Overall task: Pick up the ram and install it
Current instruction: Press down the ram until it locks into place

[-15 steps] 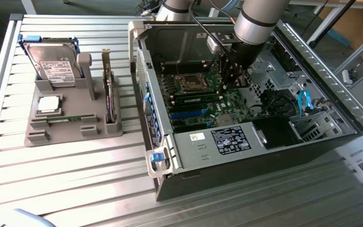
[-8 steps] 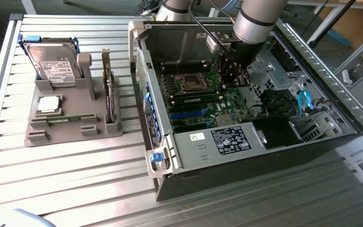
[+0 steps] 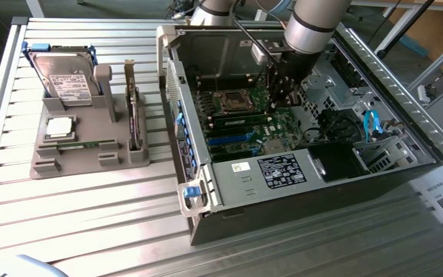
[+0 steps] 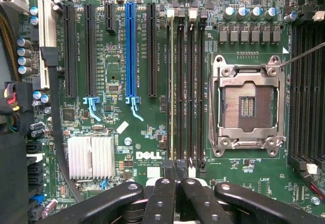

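With its gripper pressed together over the ram, seated in the slot at nine o'clock of the empty processor socket, uneven pressure could leave one end unlatched

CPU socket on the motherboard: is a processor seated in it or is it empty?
Empty: the CPU socket shows bare contacts inside its metal frame.
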Controlling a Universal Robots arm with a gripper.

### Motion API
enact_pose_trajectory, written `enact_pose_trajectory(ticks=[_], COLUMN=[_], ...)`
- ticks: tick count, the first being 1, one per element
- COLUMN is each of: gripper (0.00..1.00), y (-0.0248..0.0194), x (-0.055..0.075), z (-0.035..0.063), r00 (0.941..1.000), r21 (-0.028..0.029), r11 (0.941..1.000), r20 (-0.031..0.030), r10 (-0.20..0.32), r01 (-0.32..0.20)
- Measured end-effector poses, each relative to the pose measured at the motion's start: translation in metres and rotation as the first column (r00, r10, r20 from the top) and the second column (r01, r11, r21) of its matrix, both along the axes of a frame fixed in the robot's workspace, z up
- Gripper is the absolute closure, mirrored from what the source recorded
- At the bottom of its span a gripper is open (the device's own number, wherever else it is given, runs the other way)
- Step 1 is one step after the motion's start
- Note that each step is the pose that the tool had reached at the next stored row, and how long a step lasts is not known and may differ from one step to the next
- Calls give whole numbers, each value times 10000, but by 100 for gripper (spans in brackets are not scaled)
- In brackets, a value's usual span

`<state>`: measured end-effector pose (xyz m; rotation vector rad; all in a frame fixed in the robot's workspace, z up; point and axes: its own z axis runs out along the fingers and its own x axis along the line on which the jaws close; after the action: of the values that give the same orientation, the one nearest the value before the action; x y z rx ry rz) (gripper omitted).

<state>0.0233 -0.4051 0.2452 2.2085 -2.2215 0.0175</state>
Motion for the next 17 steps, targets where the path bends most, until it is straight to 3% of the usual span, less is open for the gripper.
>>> enact_pose_trajectory(ticks=[7, 17], gripper=[90, 90], y=[0, 0], x=[0, 21], z=[-60, -64], r00=[10000, 10000], r21=[1, 0], r11=[10000, 10000], r20=[0, 0], r10=[0, 0], r01=[0, 0])
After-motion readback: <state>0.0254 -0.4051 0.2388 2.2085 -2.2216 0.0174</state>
